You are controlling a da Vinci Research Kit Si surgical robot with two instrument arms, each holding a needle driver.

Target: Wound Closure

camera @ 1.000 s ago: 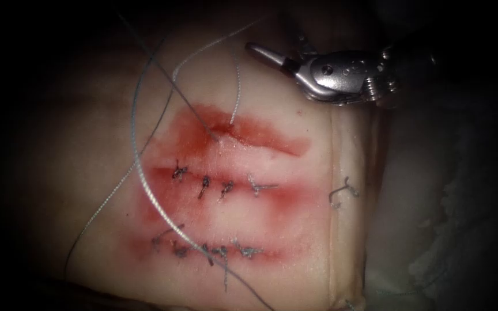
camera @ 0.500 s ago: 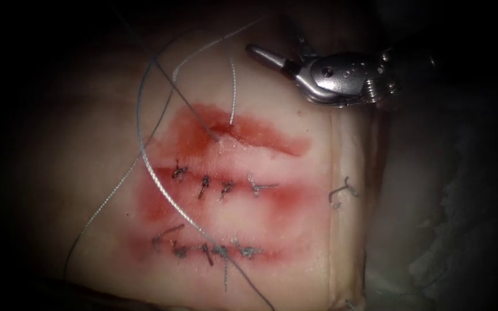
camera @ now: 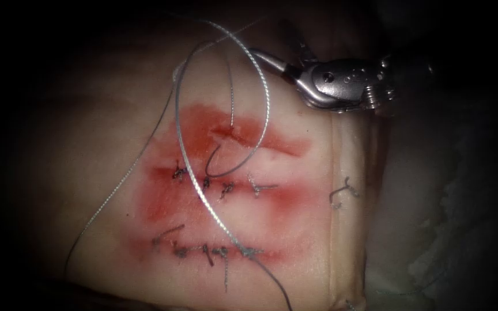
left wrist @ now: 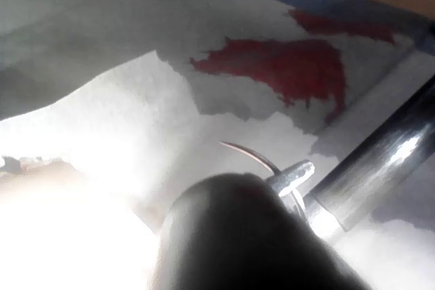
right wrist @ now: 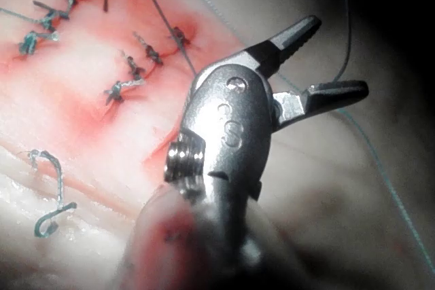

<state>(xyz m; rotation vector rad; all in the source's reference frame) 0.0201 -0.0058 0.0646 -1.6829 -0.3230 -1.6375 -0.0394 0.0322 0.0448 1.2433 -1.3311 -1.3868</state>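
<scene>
Thread [camera: 191,173] loop has swung right, now draped over the open top cut [camera: 243,135]. Right tool [right wrist: 319,66] is held above the tissue [camera: 295,230], jaws spread, nothing gripped. Left tool's [left wrist: 292,178] grip state can't be determined.

Pale pinkish tissue [camera: 116,144] carries three red fluid [camera: 283,196] bands; dark grey stitches [camera: 203,185] dot the two bands farther from the shiny silver right gripper [right wrist: 319,59], and a silvery-grey twisted thread [camera: 188,167] crosses them

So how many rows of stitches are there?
2: upper row across the tissue's middle, lower row beneath it. Right tool's fingers are open, holding nothing; the needle is beside the left tool.
</scene>
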